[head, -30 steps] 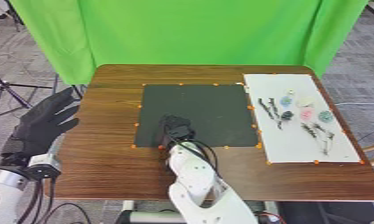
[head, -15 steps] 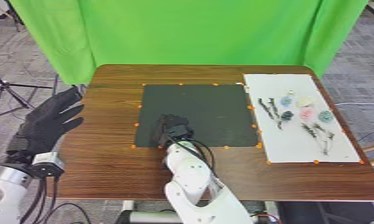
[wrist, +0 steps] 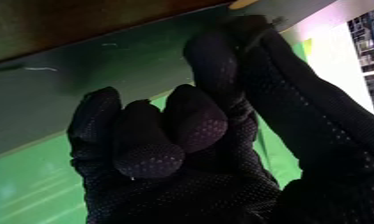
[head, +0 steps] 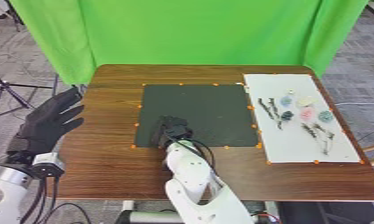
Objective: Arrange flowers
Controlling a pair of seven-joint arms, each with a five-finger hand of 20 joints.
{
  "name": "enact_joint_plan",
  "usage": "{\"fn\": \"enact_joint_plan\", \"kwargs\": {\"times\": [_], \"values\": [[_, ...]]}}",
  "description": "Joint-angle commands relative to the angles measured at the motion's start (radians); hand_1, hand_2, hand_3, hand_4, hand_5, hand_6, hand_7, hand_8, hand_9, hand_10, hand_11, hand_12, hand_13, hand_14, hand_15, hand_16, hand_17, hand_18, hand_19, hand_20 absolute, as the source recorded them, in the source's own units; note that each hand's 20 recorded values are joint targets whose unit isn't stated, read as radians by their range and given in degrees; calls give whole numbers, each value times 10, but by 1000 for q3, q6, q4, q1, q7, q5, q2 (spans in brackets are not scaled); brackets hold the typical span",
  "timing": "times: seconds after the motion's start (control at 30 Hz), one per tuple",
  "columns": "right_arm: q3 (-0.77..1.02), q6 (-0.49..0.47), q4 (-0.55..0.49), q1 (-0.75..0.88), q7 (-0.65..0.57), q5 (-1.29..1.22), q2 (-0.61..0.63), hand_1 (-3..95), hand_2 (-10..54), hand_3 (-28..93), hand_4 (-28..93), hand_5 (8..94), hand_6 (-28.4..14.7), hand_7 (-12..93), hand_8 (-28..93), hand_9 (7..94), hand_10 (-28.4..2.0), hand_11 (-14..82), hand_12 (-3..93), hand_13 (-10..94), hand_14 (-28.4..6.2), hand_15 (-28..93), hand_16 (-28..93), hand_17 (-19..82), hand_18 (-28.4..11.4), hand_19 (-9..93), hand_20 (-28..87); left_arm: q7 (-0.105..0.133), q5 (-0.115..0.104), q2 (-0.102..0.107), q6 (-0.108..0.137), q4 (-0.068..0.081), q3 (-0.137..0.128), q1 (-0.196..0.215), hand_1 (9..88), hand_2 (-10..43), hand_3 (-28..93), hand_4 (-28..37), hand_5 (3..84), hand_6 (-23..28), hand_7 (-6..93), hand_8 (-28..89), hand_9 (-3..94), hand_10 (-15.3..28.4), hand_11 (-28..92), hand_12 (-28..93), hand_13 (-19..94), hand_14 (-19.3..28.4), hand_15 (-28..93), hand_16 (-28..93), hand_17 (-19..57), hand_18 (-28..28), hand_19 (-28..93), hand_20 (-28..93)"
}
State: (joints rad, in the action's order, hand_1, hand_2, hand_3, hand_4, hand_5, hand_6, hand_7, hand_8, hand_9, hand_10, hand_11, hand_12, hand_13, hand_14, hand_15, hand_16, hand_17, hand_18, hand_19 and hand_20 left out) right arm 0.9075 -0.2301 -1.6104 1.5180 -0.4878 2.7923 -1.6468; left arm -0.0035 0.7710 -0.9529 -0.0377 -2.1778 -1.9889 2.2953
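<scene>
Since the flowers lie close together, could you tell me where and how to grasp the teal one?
I would pinch the teal flower by its rounded head, coming down from above and slightly from the right: it looks like a compact clump lying on the white board, with the pink flower close on its left and more room to its right.

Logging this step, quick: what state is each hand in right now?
Left hand: open, holding nothing.
Right hand: closed, fingers curled in, with nothing visible in their grasp.
</scene>
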Motion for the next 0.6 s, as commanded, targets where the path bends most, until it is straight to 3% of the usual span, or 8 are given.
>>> {"fn": "enact_joint_plan", "kwargs": {"times": [0.03,0.1,0.17,0.2,0.43,0.53,0.6], "values": [[8,-29,26,28,-1,-2,-3,285,-95,829,-243,697,7,575,195,741,-112,688,566,696,-115,896,400,278,-234,835,475,-3,1,-3,-6,0,-4,14,201,-29,700,-283,209,8,207,-102,169,87,110,203,138,107,139,84,-109,182,363,96],[9,-27,27,28,-5,8,-2,263,-95,831,-244,698,4,570,164,742,-112,687,566,695,-115,895,399,277,-234,835,476,-4,2,-5,-5,-2,-5,17,202,-29,700,-283,209,9,208,-102,169,87,110,203,138,107,139,84,-109,182,363,96],[13,-32,25,25,-7,1,-3,238,-95,833,-244,700,0,615,-56,741,-114,685,566,694,-117,896,396,276,-234,834,478,-2,2,-7,-1,-4,-6,21,202,-28,700,-283,210,9,207,-102,169,86,110,203,138,107,139,84,-109,182,363,96],[15,-33,25,25,-8,5,-3,229,-95,826,-243,702,-1,624,-109,741,-114,684,565,693,-117,896,395,276,-234,834,477,-3,2,-8,-3,-3,-8,21,201,-28,700,-283,210,9,208,-102,169,86,110,203,138,108,139,85,-109,183,364,96],[22,-40,10,23,-14,-2,8,181,-95,783,-267,694,-8,611,-133,728,-120,678,566,680,-122,892,397,265,-237,830,478,9,6,-20,3,-11,-20,41,201,-28,701,-283,210,9,208,-103,169,86,109,203,138,108,140,85,-109,182,364,96],[23,-42,-4,21,-15,-11,20,169,-95,774,-271,681,-15,601,-136,712,-124,674,569,671,-125,891,397,256,-237,827,479,33,4,-26,22,-16,-29,67,201,-28,700,-283,209,9,208,-103,169,86,109,203,138,108,140,85,-109,183,364,96],[29,-69,-24,19,-14,-16,27,157,-95,772,-274,664,-23,581,-141,695,-128,668,565,657,-126,884,395,248,-236,820,479,42,5,-41,34,-21,-37,84,202,-28,700,-283,209,9,207,-103,169,87,109,203,138,108,140,85,-109,183,364,96]]}}
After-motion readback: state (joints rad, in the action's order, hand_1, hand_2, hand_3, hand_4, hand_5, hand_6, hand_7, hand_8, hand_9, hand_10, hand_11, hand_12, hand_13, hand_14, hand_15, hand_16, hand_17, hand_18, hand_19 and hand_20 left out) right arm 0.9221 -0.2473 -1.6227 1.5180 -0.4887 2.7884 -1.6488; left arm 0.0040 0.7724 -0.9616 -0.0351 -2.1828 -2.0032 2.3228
